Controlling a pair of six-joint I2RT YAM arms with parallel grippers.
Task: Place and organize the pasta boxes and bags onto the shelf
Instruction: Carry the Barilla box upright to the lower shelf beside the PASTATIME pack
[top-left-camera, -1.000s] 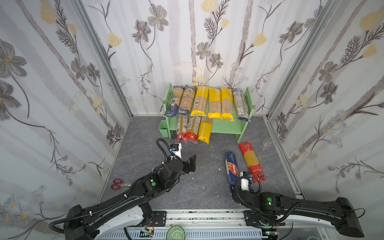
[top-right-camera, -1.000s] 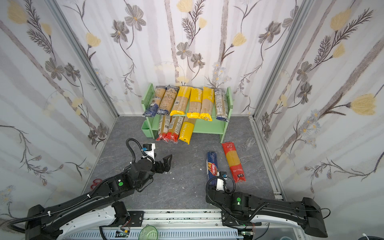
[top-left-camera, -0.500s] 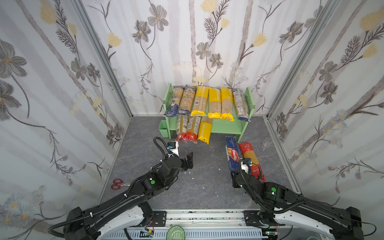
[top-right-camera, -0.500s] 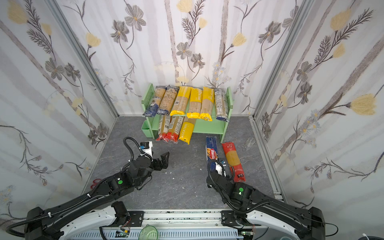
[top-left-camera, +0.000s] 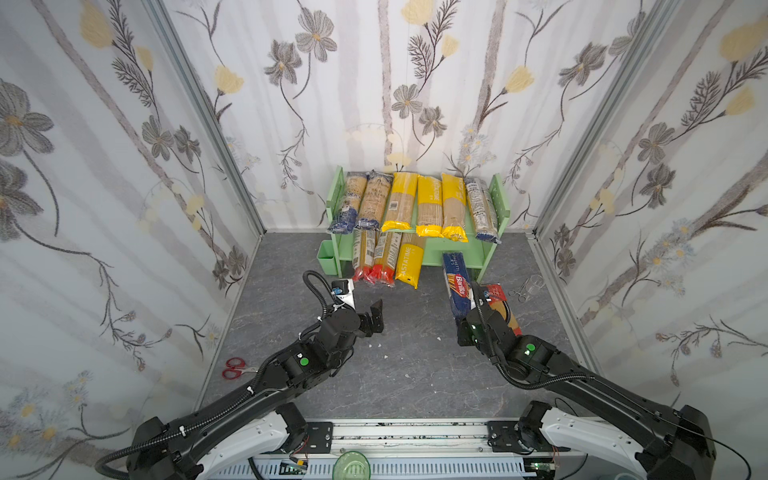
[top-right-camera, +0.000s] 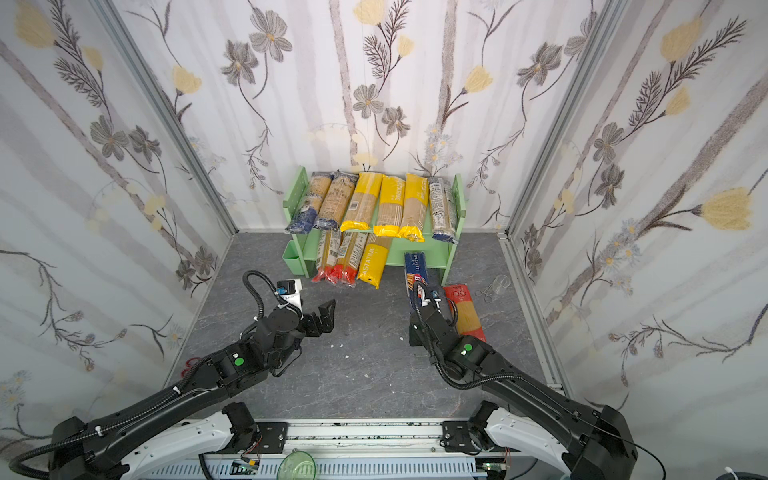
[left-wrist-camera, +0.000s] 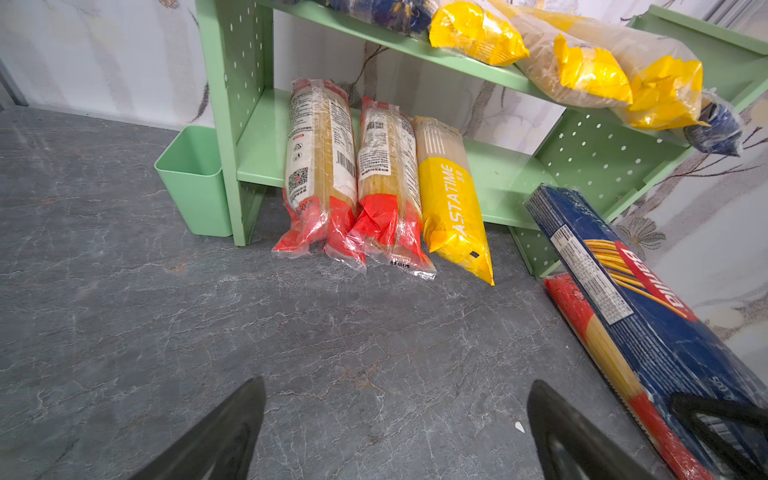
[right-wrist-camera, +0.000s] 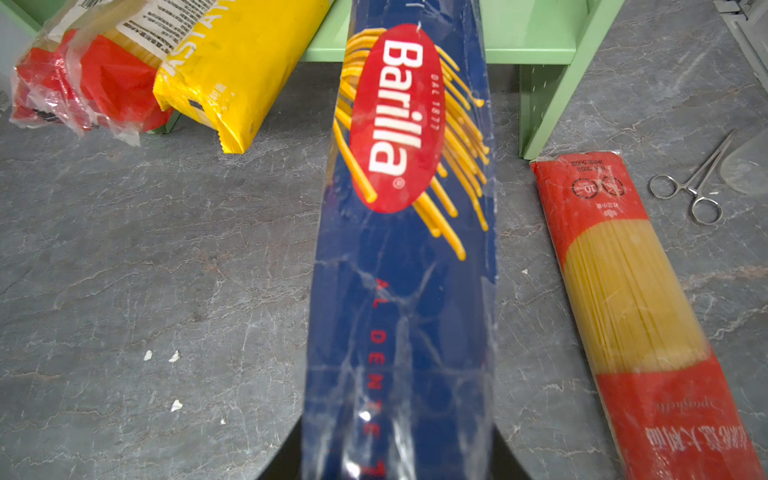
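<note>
The right hand (right-wrist-camera: 397, 457), its fingers mostly cut off, is clamped on the near end of the Barilla box (top-left-camera: 457, 286). The box's far end reaches the lower board of the shelf (top-left-camera: 500, 199); contact there is unclear. The left hand (left-wrist-camera: 395, 399) hovers wide open and empty above the counter (top-left-camera: 407, 374).

A pair of red scissors (top-left-camera: 235, 368) lies on the grey floor (top-left-camera: 415, 382) by the left wall, and a small green cup (left-wrist-camera: 195, 178) sits further back on that side. Over by the right wall lie shiny metal clamp scissors (right-wrist-camera: 692, 183), just beside a clear glass cup (top-left-camera: 536, 281). Little white crumbs (right-wrist-camera: 174, 356) dot the middle of the floor, and the walls (top-left-camera: 374, 83) have grey and yellow flowers on them.
</note>
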